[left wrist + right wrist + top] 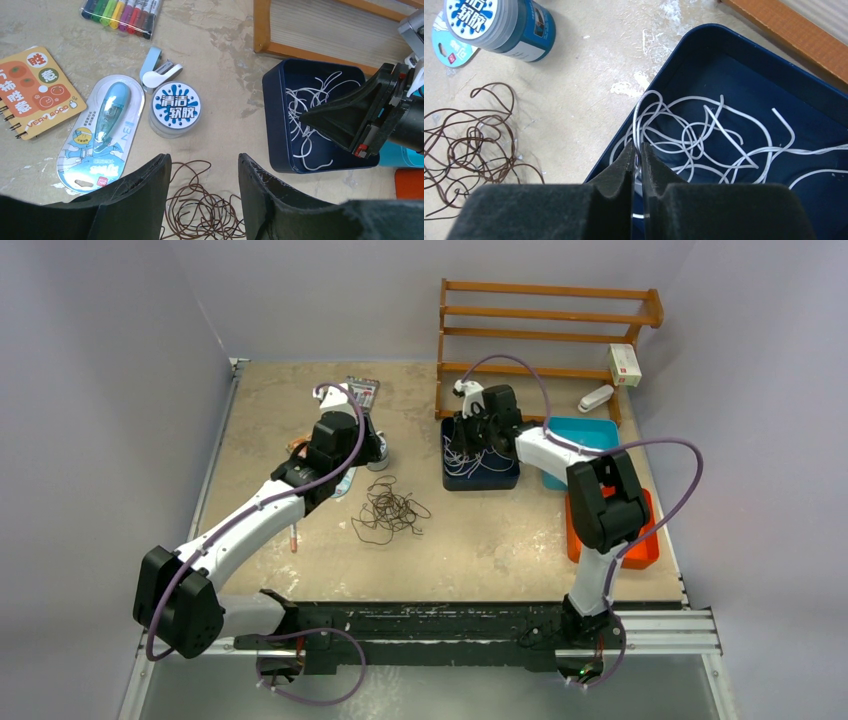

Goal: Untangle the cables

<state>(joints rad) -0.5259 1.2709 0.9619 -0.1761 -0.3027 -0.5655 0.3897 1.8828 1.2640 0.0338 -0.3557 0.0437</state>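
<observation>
A tangle of dark brown cables (390, 510) lies on the table between the arms. It also shows in the left wrist view (205, 210) and the right wrist view (469, 145). White cables (704, 135) lie in loops inside a navy tray (505, 480), and they show in the left wrist view (305, 115) too. My left gripper (202, 162) is open and empty, hovering just past the brown tangle's far edge. My right gripper (637, 147) is shut on a white cable loop at the tray's left wall (664, 65). Its fingertips (312, 117) reach into the tray.
A round jar (175, 107), a blue correction-tape pack (102, 130), a small clip (157, 70), a marker set (122, 12) and an orange notebook (35, 90) lie beyond the left gripper. A wooden rack (545, 315), teal tray (590, 435) and orange tray (640, 540) stand on the right.
</observation>
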